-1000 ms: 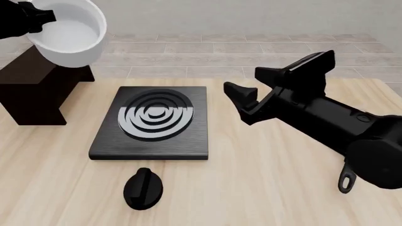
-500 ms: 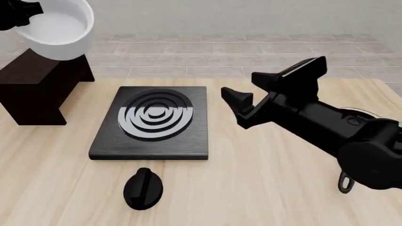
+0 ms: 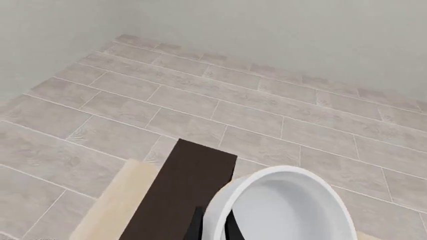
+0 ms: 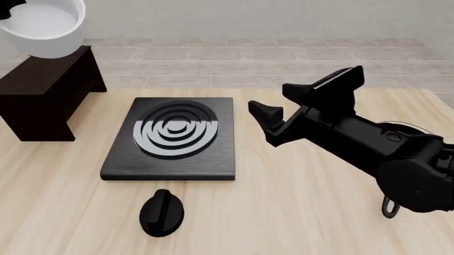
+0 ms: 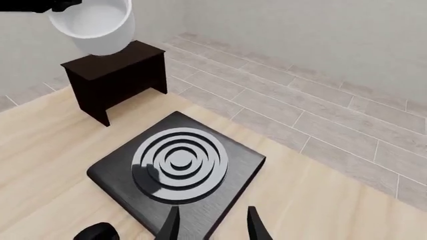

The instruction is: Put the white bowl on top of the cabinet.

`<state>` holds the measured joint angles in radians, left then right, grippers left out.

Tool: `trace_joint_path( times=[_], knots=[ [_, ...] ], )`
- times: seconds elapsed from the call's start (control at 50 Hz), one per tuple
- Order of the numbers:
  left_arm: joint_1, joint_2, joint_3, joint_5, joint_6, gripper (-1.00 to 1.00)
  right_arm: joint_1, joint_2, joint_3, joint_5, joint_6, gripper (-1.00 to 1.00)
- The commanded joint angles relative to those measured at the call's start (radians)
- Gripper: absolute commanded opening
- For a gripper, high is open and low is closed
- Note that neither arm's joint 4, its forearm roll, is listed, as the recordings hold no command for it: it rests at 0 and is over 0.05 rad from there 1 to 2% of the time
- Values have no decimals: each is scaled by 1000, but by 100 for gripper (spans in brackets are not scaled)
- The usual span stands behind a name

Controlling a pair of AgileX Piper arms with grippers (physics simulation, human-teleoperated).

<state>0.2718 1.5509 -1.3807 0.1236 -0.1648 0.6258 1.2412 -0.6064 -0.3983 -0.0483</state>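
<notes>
A: Where is the white bowl right now?

B: Up in the air at the far left, above the back part of the cabinet. In the front view it hangs clear of the flat top, and the right wrist view shows the same: the bowl floats above the cabinet's dark top, tilted a little, not resting on it.

A: And what holds it?

B: The left gripper. The left wrist view shows dark fingers on either side of the bowl's near rim, so it looks clamped on that rim, though only a sliver of the fingers shows, so I say that with some caution. In the front view only a black scrap of that arm shows at the top left corner, touching the bowl.

A: The other arm?

B: The right gripper hovers over the counter, just right of the stove plate, with its jaws spread apart and nothing between them. Its own camera shows the two fingertips parted, pointing towards the stove plate's near edge.

A: Anything else on the counter?

B: A black knob lies near the front, just this side of the stove plate. The cabinet stands at the far left, well apart from the right arm.
</notes>
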Motion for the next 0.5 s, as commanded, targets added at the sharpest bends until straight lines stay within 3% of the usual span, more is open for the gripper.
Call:
trace_joint_path(
  times=[0.02,0.5],
  knots=[
    [38,11,-53,3,-10,-100,0,13,-6,0,-7,100],
    [102,108,-79,-37,-19,-100,-6,36,-14,1,-13,100]
  ],
)
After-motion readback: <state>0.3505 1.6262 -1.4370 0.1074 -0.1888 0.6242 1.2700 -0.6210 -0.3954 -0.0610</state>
